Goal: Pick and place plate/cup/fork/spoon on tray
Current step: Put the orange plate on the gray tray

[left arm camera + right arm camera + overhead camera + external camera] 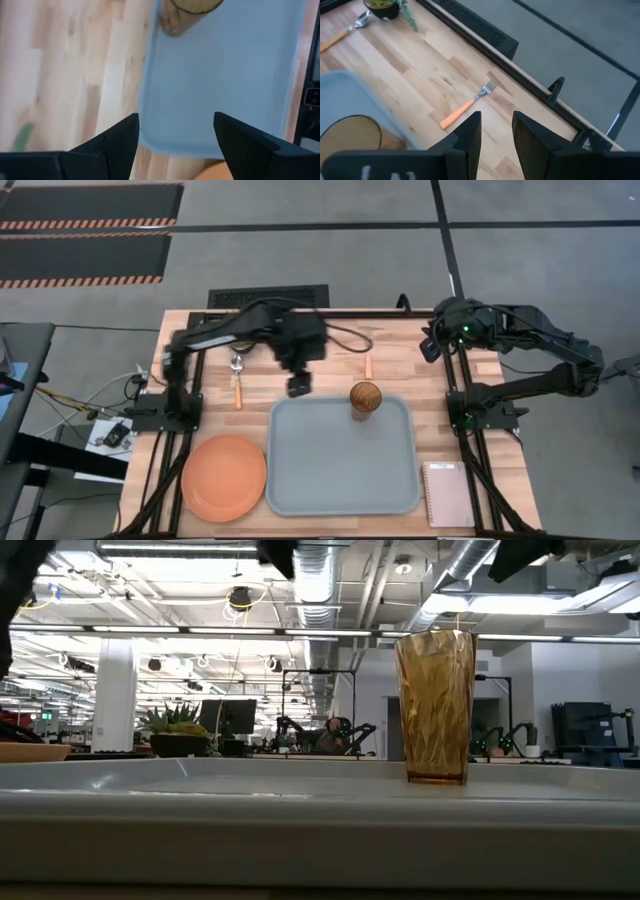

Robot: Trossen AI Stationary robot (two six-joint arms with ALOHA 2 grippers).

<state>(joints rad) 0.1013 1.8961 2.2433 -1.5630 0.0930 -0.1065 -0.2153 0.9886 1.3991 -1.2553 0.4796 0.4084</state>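
The left gripper (298, 386), fingers spread and empty, hovered over the tray's (330, 480) far-left corner. Left to right we saw the plate (224, 477) and spoon (237, 385) off the tray, the cup (365, 401) upright on it, the fork (468, 105) beyond. The right gripper (495, 131), parted, waited far right. We judged a careless sweep could topple the cup.

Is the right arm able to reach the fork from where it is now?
Probably yes. The fork lies alone on bare wood beyond the tray, directly ahead of the open right gripper. Nothing stands between them; the cup sits aside on the tray.
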